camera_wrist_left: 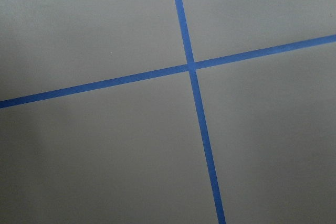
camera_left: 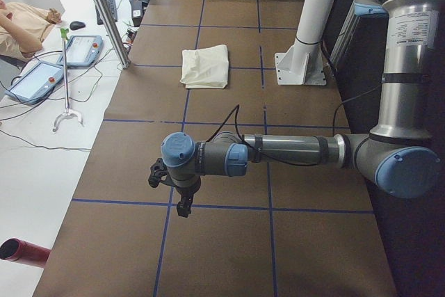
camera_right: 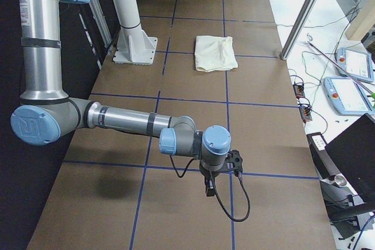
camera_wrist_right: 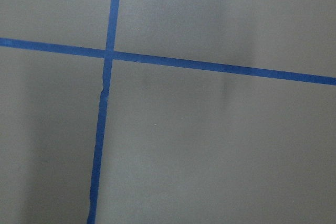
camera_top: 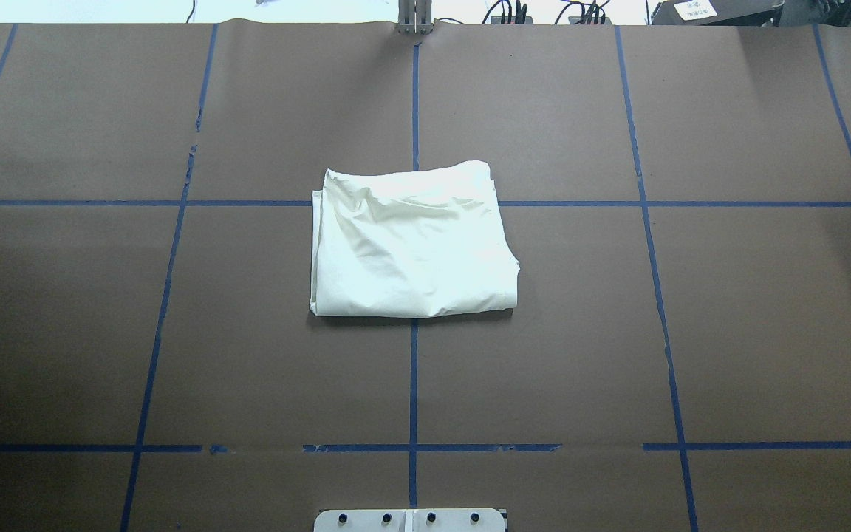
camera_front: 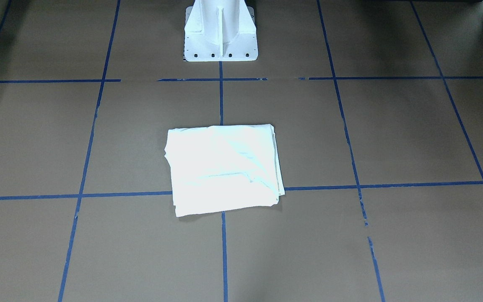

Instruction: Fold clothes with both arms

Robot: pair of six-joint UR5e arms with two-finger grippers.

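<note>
**Shirt folded, arms held wide**

Left gripper [camera_left: 184, 205] hangs over the table [camera_top: 100, 332], well left of the shirt, and I cannot tell its claw state; shirt [camera_top: 412, 247] lies mid-table in a squared packet, plain side up, probably finished; right gripper [camera_right: 209, 187] hangs well right, its claw equally unreadable, likely keeping clear of the cloth.

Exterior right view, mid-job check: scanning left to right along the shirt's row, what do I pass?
white pedestal → folded T-shirt → aluminium post → teach pendants
</note>
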